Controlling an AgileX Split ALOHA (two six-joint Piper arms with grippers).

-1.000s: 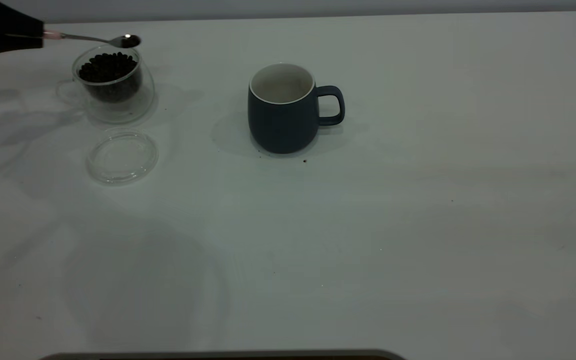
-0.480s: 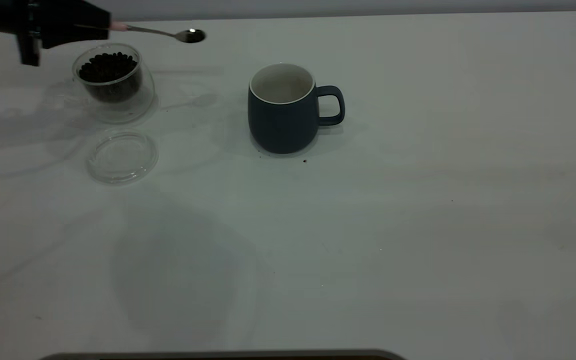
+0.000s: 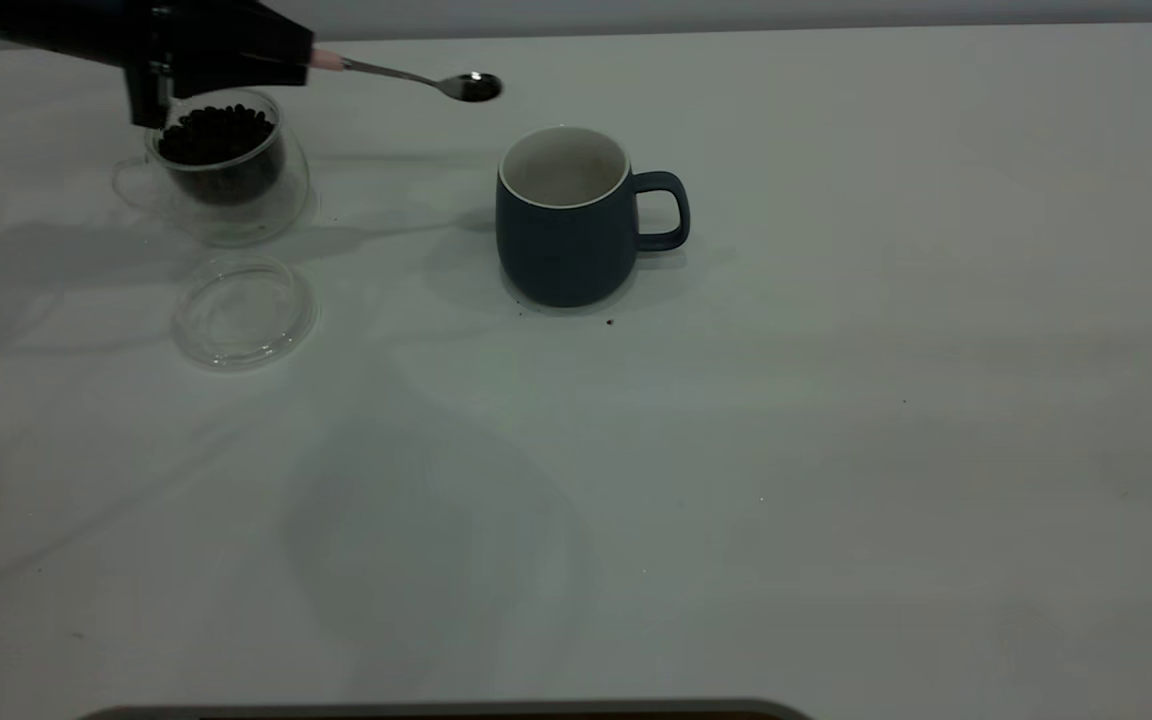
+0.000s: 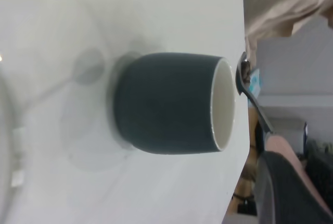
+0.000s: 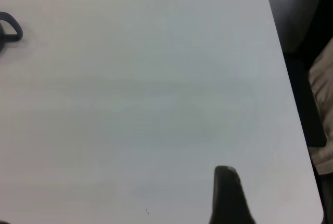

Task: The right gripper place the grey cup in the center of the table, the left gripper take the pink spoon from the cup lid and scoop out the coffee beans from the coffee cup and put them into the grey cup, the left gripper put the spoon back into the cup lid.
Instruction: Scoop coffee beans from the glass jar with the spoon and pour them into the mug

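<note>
The grey cup (image 3: 566, 225) stands upright near the middle of the table (image 3: 836, 450), its handle to the right and its white inside empty. My left gripper (image 3: 236, 55) is shut on the pink spoon (image 3: 406, 75) at its pink handle and holds it level in the air. The spoon bowl (image 3: 471, 87) hangs just left of and behind the grey cup's rim. I cannot tell what the bowl holds. The coffee cup (image 3: 226, 170) with coffee beans (image 3: 214, 132) stands under the gripper. The cup lid (image 3: 244, 312) lies empty in front of it. The left wrist view shows the grey cup (image 4: 166, 104) and the spoon (image 4: 244, 75).
My right gripper (image 5: 226, 193) hovers over the bare right part of the table near its edge. The grey cup's handle (image 5: 11, 28) shows far off in that view. A few dark specks lie by the grey cup's base (image 3: 609, 322).
My left gripper has carried the spoon to the right, from above the coffee cup to close beside the grey cup's rim. The cups and the lid have not moved.
</note>
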